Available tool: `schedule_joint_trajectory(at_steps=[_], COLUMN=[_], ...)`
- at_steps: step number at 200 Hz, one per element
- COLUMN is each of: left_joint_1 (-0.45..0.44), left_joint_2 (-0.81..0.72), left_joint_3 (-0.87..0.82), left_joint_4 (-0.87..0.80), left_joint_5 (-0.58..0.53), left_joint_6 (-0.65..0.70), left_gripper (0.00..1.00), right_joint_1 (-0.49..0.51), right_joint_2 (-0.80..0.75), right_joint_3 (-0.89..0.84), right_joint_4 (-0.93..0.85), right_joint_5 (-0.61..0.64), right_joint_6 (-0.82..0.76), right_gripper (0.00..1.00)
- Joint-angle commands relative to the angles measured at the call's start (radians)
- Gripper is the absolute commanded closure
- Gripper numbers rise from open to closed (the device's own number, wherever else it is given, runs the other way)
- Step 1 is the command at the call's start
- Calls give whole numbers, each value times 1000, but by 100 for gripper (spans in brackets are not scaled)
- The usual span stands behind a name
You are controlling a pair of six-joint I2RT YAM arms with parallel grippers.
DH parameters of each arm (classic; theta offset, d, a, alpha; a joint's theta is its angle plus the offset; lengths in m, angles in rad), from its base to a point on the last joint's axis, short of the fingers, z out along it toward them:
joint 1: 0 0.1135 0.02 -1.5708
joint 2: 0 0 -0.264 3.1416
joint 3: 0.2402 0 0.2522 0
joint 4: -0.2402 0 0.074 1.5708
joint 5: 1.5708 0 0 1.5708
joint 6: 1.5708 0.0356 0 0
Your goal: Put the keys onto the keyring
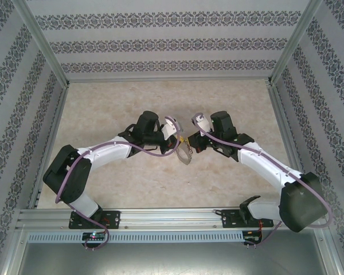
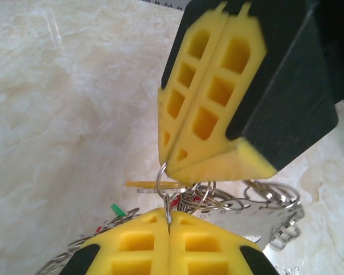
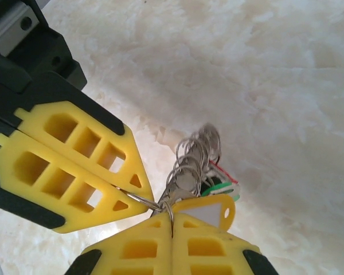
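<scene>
Shows the left gripper (image 2: pixel 169 223) and the right gripper (image 2: pixel 167 162) meeting tip to tip above the middle of the table (image 1: pixel 160 103), each clamped shut on its own small ring (image 2: pixel 164 184), the two rings linked together. Note the keys (image 3: pixel 182 182) bunched just beneath those rings, with a yellow tag (image 3: pixel 209 211) touching the right fingers, a green tag (image 3: pixel 222 189) and a red tag (image 3: pixel 227 175) behind it, and a row of further rings (image 3: pixel 199 146) trailing away. See the keyring (image 1: pixel 186 154) hanging below the pinch point; cannot tell whether lifted free or brushing the table. Expect, on any pull apart, a slip of the thin wire out of one seam and a drop of the whole bunch, given how near the tips both grips sit. Expect, on any twist, a bent or sprung ring. Watch also for tags and loose rings swinging across the gap needed for threading. Cannot tell whether the coil of either ring is parted at all. Hemmed in chiefly by the two grippers themselves, crowding the rings from both sides with little room to work. Elsewhere, note patterned walls (image 1: pixel 172 43) on three sides and a metal rail (image 1: pixel 172 216) along the near edge, both well apart from the work.
</scene>
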Motion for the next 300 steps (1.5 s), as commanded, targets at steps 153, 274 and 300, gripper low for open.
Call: schedule_joint_trajectory(at_steps=[153,274,300], left_joint_1=[-10,-14,-15], left_joint_2=[7,23,-7], left_joint_3=[-66,3,-18], left_joint_4=[221,64,56], left_joint_5=[74,38,29], left_joint_6=[-30,-11,-6], left_gripper=[100,95,100], right_joint_1=[-45,24,13], right_joint_2=[25,28,5], right_joint_3=[47,97,81], right_joint_4=[-41,-106,-113], right_joint_5=[1,-12,14], right_joint_6=[61,-14,-12], right_gripper=[100,100,100])
